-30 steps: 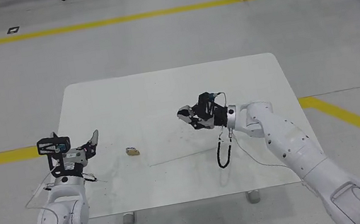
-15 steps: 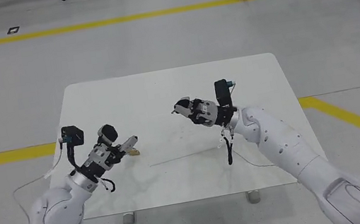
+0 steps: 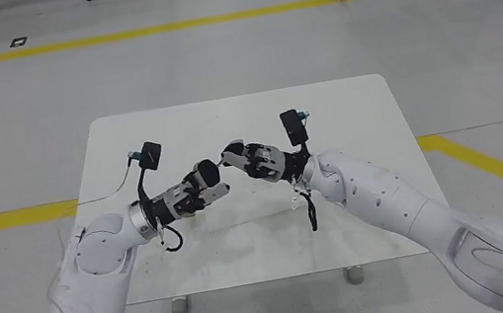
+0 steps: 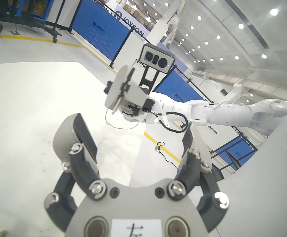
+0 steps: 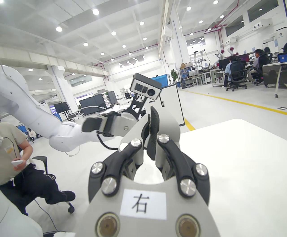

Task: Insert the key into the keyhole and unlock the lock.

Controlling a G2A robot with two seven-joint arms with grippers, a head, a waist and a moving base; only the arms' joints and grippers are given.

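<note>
Over the middle of the white table (image 3: 344, 111), both arms reach inward from opposite sides and their grippers lie near each other, tips apart and not touching. The left gripper (image 3: 220, 188) sits slightly nearer the robot than the right gripper (image 3: 231, 152). In the left wrist view the left gripper's jaws stand wide open, with nothing between the ribbed pads (image 4: 86, 137). The right gripper's jaws are pressed together, both in its own wrist view and as seen from the left wrist camera. A thin sliver of metal, apparently the key (image 4: 114, 108), juts from between the closed fingertips, held above the tabletop. A fine wire loop (image 4: 107, 120) hangs just below it.
</note>
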